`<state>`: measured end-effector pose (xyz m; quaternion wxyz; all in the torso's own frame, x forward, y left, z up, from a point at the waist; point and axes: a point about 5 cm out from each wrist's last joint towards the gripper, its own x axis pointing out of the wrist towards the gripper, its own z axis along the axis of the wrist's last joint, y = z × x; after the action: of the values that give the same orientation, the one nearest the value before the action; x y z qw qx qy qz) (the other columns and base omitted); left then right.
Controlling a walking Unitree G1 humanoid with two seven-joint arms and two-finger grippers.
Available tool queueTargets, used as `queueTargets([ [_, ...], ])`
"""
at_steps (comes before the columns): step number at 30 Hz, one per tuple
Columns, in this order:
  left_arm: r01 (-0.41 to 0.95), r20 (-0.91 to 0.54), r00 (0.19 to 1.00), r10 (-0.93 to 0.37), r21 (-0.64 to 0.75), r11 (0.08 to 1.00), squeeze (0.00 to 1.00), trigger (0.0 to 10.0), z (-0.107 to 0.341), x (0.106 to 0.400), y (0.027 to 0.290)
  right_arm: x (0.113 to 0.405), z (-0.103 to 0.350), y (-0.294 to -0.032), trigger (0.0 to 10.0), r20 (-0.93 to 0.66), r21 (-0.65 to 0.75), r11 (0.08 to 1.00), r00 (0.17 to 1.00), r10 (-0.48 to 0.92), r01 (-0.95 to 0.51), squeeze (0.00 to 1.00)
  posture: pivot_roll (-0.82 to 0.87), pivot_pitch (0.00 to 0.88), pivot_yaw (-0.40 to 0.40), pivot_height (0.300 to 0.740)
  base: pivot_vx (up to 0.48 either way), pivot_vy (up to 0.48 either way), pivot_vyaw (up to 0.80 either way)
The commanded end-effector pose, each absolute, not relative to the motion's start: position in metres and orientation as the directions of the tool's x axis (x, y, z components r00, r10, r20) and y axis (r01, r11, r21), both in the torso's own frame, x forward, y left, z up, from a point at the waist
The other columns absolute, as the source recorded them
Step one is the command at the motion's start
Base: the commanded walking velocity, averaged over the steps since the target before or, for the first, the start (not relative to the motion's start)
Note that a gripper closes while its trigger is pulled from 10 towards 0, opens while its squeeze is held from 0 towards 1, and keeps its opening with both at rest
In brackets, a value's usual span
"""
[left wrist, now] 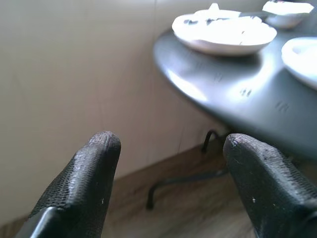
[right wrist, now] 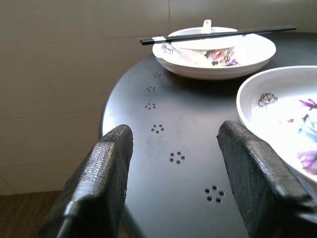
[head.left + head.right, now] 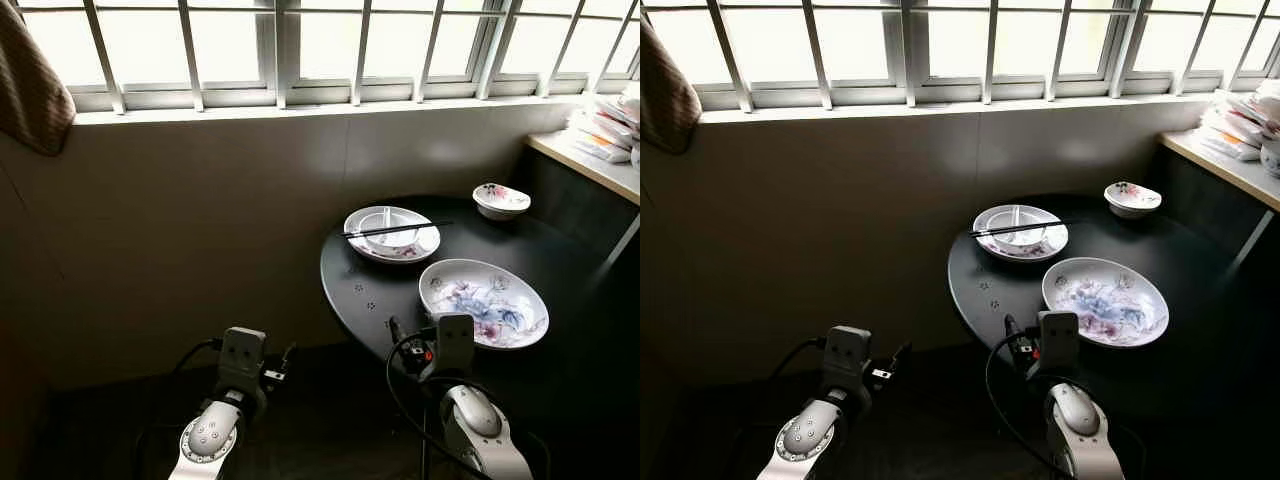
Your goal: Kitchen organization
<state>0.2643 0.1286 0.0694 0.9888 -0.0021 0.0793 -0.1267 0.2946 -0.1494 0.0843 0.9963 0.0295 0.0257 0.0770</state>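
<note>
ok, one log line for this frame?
phase: approach | left gripper: open, beside round table | right gripper: open, over table edge | chopsticks across plate | nothing held

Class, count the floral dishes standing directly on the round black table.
3: a large oval plate nearest the robot, a round plate carrying a small bowl and chopsticks behind it, and a small bowl at the far edge.
</note>
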Motion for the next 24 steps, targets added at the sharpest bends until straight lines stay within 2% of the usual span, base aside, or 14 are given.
queueTargets([
  [1,0.219,-0.162,0.962,-0.218,-0.016,0.976,0.0,10.0,0.073,0.262,0.135,0.293,0.092,-0.146,10.0,-0.02,0.025,0.984,0.984,0.175,-0.174,0.0,0.01,0.0,-0.021,0.74,0.0,0.0,0.0],
  [4,0.224,-0.165,0.962,-0.218,0.02,0.974,0.0,10.0,0.077,0.258,0.137,0.29,0.098,-0.136,10.0,0.003,-0.062,0.97,0.972,0.236,-0.235,0.0,0.02,0.0,-0.027,0.74,0.0,0.0,0.0],
  [8,0.227,-0.226,0.953,-0.204,0.082,0.971,0.0,10.0,0.058,0.256,0.139,0.29,0.096,-0.13,10.0,-0.024,-0.048,0.959,0.96,0.28,-0.281,0.0,0.02,0.0,-0.028,0.74,0.0,0.0,0.0],
  [15,0.221,-0.221,0.954,-0.201,0.069,0.973,0.0,10.0,0.062,0.259,0.139,0.288,0.095,-0.121,10.0,-0.044,-0.113,0.932,0.939,0.341,-0.344,0.0,0.02,0.0,-0.03,0.74,0.0,0.0,0.0],
  [24,0.217,-0.216,0.956,-0.198,0.071,0.974,0.0,10.0,0.061,0.261,0.14,0.29,0.094,-0.119,10.0,-0.056,-0.123,0.925,0.933,0.355,-0.359,0.0,0.02,0.0,-0.026,0.74,0.0,0.0,0.0],
])
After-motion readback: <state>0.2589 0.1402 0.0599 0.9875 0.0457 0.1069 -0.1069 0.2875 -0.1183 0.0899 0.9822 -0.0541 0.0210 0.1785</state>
